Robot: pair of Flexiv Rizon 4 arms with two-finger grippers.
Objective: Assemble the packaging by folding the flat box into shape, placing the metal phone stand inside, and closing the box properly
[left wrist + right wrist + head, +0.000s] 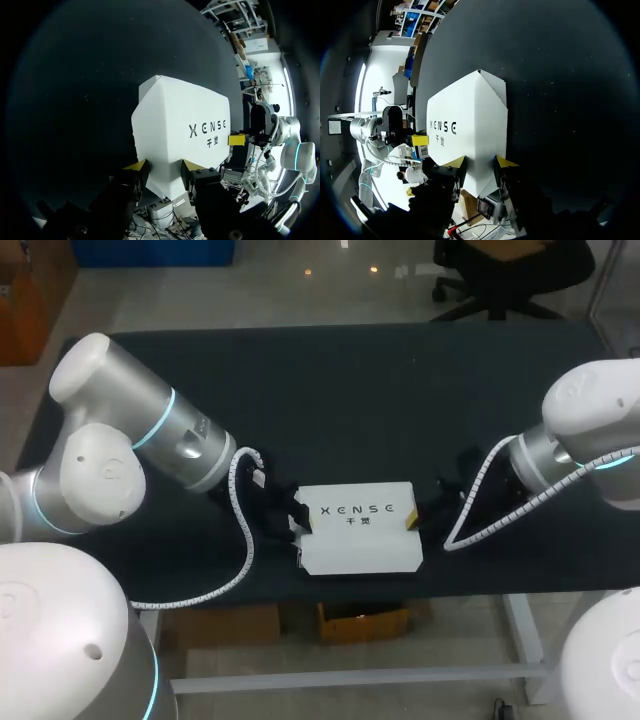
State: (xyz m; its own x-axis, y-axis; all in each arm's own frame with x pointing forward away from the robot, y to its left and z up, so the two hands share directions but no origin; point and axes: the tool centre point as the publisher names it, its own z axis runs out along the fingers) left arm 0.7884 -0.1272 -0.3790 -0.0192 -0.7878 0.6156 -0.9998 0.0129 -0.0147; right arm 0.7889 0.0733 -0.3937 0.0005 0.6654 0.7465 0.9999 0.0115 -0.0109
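Seen from the head view, the whole white box (360,540) lies on the black bench (350,390) close to its near edge, midway between your arms. Each wrist view gives you only one end at close range, with the other arm's yellow tip at the opposite end. Your left hand (164,167) pinches the box's left end, cardboard touching both narrowly spread tips. Your right hand (480,162) pinches the right end likewise. A lengthwise crease divides the box's printed face from a plain one.

Box (360,530) on table (300,390) between left claw (164,167) and right claw (480,162).
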